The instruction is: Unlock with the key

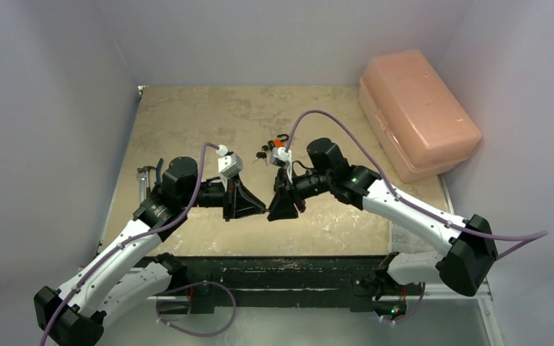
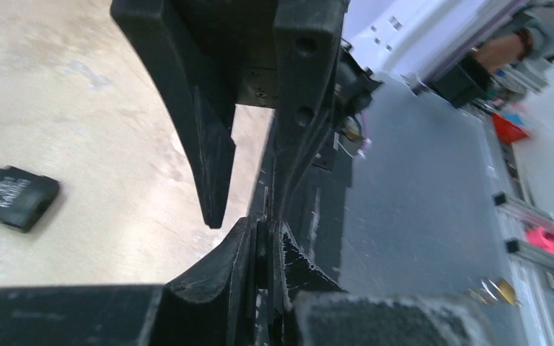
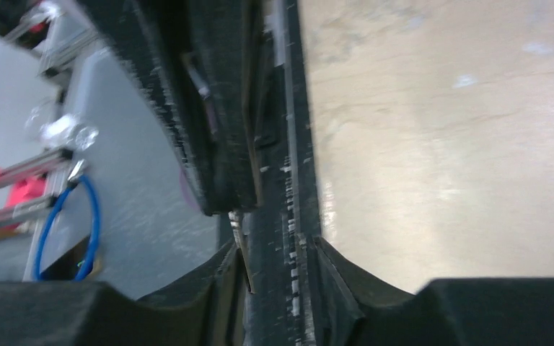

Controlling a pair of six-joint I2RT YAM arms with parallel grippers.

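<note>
The black padlock [image 2: 12, 196] lies flat on the tan table, away from both grippers; in the top view it is a small dark shape [image 1: 282, 139] behind the right wrist. My left gripper [image 2: 265, 234] is shut on a thin key, whose metal blade [image 2: 265, 203] sticks out past the tips. My right gripper [image 3: 278, 252] is open, its fingers [image 2: 213, 155] standing on either side of the left gripper's tip. The key's blade [image 3: 239, 234] lies against the right gripper's left finger. In the top view the two grippers meet tip to tip, left [image 1: 260, 209] and right [image 1: 273, 211].
A pink plastic box [image 1: 417, 109] stands at the back right. A small bunch of keys [image 1: 262, 153] lies near the padlock. The table's black front edge [image 1: 281, 265] runs just below the grippers. Metal tools [image 1: 144, 180] lie at the left edge.
</note>
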